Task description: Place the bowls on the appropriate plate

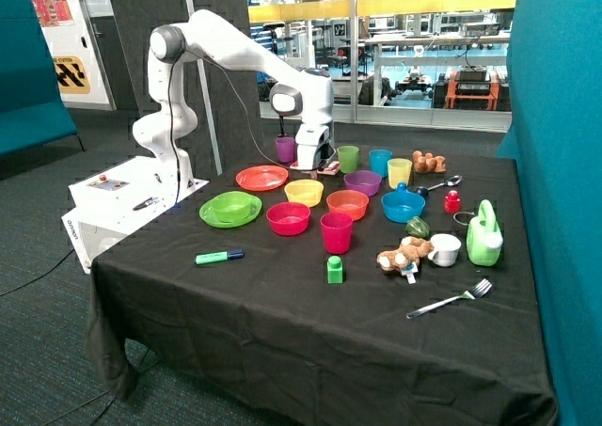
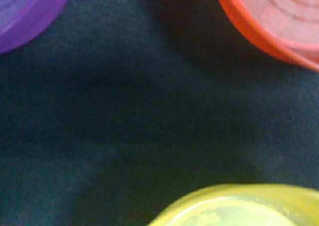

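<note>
While the arm hung low at the back of the tabletop point(image 1: 282, 332), its tool point(image 1: 310, 165) sat between the orange plate point(image 1: 261, 177) and the purple bowl point(image 1: 362, 182), and I could not tell whether it was clenched or released. One green bowl point(image 1: 231, 205) rested on the green plate point(image 1: 213, 218); the orange bowl point(image 1: 347, 203) stood on bare cloth, well apart from its plate. Done well, the next grasp would pinch that bowl's rim and lift clear of the yellow bowl point(image 1: 304, 192).

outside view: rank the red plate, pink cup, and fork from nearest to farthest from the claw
1. red plate, just beside the claw at the table's back.
2. pink cup, mid-table, toward the front.
3. fork, near the front corner, far side.
</note>
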Available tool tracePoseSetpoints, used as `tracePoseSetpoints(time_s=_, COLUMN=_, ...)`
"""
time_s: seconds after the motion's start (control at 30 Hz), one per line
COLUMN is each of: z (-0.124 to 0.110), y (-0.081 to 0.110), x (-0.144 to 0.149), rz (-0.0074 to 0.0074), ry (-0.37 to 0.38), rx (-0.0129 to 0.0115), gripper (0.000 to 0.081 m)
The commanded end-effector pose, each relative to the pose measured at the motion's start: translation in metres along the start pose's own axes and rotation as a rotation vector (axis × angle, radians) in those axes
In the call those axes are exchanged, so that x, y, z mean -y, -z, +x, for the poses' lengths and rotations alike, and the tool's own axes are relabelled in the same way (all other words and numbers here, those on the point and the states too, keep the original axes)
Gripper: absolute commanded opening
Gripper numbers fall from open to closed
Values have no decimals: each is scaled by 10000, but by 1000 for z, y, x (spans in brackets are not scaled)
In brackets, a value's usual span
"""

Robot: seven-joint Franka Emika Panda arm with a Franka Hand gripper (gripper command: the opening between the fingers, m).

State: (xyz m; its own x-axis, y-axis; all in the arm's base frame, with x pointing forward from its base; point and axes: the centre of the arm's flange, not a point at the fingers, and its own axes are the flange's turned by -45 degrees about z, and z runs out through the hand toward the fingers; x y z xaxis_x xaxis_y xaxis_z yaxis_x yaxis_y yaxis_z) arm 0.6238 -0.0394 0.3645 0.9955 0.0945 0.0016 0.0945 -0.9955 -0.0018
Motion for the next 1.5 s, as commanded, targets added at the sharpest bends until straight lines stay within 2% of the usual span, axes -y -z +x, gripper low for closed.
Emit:
tracePoseSetpoints(time_s=0.0, z=20, y=-2, x=5, rz=-18, ry=680, rx=16, gripper=397)
tracePoseSetpoints(time_s=0.27, z=44, y=-7, x=15, rz=-17, ry=1492, rx=17, gripper=347)
tracePoseSetpoints(time_s=0.57, z=57, y=-15, x=18, rz=-17, ry=2077, rx=18, gripper=297)
tracePoseSetpoints(time_s=0.97, z=64, y=-32, x=10, rz=-16, ry=2592, rx=18, gripper=341)
tracePoseSetpoints(time_s=1.47, z=59, y=-53, x=5, rz=-16, ry=3030, rx=19, gripper=349)
